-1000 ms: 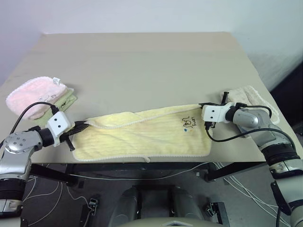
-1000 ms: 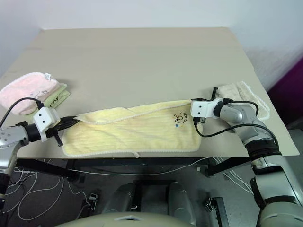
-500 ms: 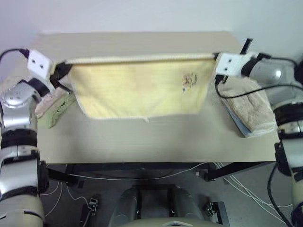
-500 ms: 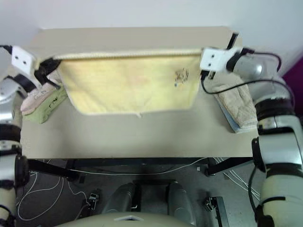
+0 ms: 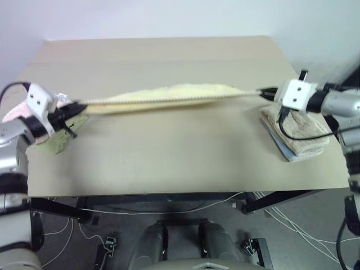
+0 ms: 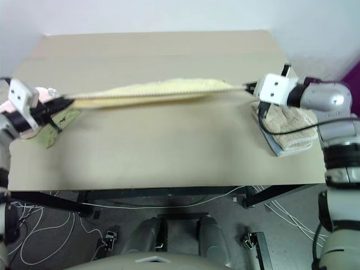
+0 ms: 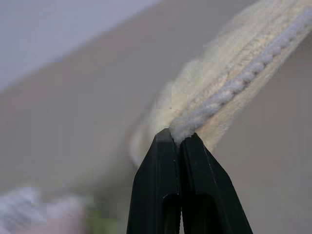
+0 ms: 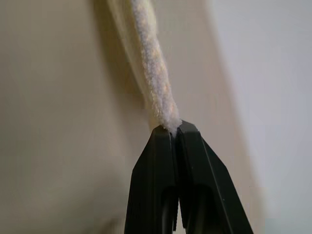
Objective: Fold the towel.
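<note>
The pale yellow towel (image 5: 169,94) is stretched taut between my two grippers, above the middle of the table, and I see it nearly edge-on with its hemmed border toward me. At the left end my left gripper (image 5: 77,107) is shut on one corner; its black fingers (image 7: 168,146) pinch the hem. My right gripper (image 5: 264,91) is shut on the opposite corner at the right end, and its fingers (image 8: 168,136) clamp the corded edge. The towel's dark mark is hidden.
The tan table (image 5: 169,157) spreads under the towel. A fluffy pink folded towel (image 5: 17,112) on a green cloth (image 5: 59,140) lies at the left edge. A beige folded towel (image 5: 295,132) on a blue one lies at the right edge, under my right arm.
Both grippers lifted the towel off the table's front edge and raised it. It hung as a sheet half a second ago; now it is pulled out nearly flat farther back.
</note>
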`<move>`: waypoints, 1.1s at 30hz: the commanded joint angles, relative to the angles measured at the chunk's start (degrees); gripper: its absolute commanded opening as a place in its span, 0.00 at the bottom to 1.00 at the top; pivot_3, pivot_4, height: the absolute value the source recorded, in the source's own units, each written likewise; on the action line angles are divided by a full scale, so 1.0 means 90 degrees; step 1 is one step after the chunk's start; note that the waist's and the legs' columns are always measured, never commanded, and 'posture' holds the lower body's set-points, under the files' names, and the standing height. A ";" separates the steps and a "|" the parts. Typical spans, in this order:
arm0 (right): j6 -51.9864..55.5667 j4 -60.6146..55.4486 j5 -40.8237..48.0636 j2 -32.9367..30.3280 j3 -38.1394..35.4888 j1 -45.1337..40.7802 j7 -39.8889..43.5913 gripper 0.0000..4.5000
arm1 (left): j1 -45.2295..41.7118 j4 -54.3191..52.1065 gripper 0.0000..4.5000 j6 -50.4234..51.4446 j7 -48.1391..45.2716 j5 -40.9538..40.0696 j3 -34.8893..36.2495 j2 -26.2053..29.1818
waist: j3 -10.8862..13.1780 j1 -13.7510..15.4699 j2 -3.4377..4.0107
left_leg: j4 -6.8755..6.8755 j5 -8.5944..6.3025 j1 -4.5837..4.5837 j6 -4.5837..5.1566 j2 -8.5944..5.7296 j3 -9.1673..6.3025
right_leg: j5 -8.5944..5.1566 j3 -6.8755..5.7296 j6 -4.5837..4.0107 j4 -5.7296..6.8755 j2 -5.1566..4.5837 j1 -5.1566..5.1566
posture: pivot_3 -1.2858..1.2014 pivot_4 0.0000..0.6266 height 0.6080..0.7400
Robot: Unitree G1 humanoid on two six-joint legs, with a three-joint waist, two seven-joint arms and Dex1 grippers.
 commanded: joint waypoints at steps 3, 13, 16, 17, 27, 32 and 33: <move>0.1374 -0.2021 0.1091 -0.0601 -0.0744 0.1647 0.0720 0.00 | 0.1497 -0.1653 0.00 0.1165 -0.0501 -0.0755 0.0802 0.0505 | 0.0000 0.0017 0.0000 | -0.0001 -0.0001 0.0005 0.0001 0.0004 -0.0005 | 0.0000 0.0003 -0.0001 -0.0023 -0.0003 0.0009 | 0.52 0.24 1.00; 0.2494 -0.3391 0.1627 -0.1037 -0.1383 0.3219 0.1244 0.00 | 0.3122 -0.2896 0.00 0.2343 -0.0887 -0.1156 0.1543 0.0809 | 0.0001 0.0130 0.0002 | -0.0003 -0.0006 0.0035 0.0005 0.0004 -0.0008 | -0.0001 -0.0001 -0.0003 -0.0039 -0.0014 0.0048 | 0.52 0.24 1.00; 0.2428 -0.3206 0.1457 -0.0915 -0.1220 0.2826 0.1122 0.00 | 0.3215 -0.2974 0.00 0.2302 -0.0827 -0.0970 0.1422 0.0801 | 0.0001 0.0131 0.0003 | -0.0002 -0.0005 0.0037 0.0005 0.0003 -0.0008 | -0.0001 -0.0002 -0.0003 -0.0039 -0.0017 0.0050 | 0.52 0.24 1.00; 0.2403 -0.3097 0.1373 -0.0871 -0.1110 0.2639 0.1090 0.00 | 0.3151 -0.2936 0.00 0.2263 -0.0748 -0.0889 0.1345 0.0772 | 0.0001 0.0129 0.0003 | -0.0003 -0.0006 0.0037 0.0004 0.0003 -0.0008 | -0.0001 -0.0002 -0.0003 -0.0039 -0.0018 0.0049 | 0.52 0.24 1.00; 0.1123 -0.0635 -0.0227 0.0124 0.0287 0.0099 0.0654 0.00 | 0.1218 -0.1431 0.00 0.1341 0.0631 0.0362 0.0280 0.0145 | 0.0001 0.0125 0.0002 | -0.0003 -0.0005 0.0026 0.0003 -0.0005 -0.0003 | 0.0000 -0.0009 -0.0001 -0.0034 -0.0015 0.0028 | 0.52 0.24 1.00; 0.0436 0.0768 -0.0799 0.0674 0.0665 -0.0760 0.0305 0.00 | 0.0445 -0.0555 0.00 0.0808 0.0916 0.0822 -0.0157 -0.0088 | 0.0000 0.0116 0.0002 | -0.0002 -0.0004 0.0021 0.0002 -0.0005 0.0002 | 0.0000 -0.0007 -0.0001 -0.0029 -0.0002 0.0020 | 0.52 0.24 1.00; 0.0298 0.1023 -0.0895 0.0764 0.0717 -0.0893 0.0233 0.00 | 0.0299 -0.0403 0.00 0.0723 0.0968 0.0873 -0.0196 -0.0143 | 0.0000 0.0124 0.0002 | -0.0002 -0.0004 0.0021 0.0002 -0.0005 0.0002 | 0.0000 -0.0008 -0.0001 -0.0028 0.0000 0.0019 | 0.52 0.24 1.00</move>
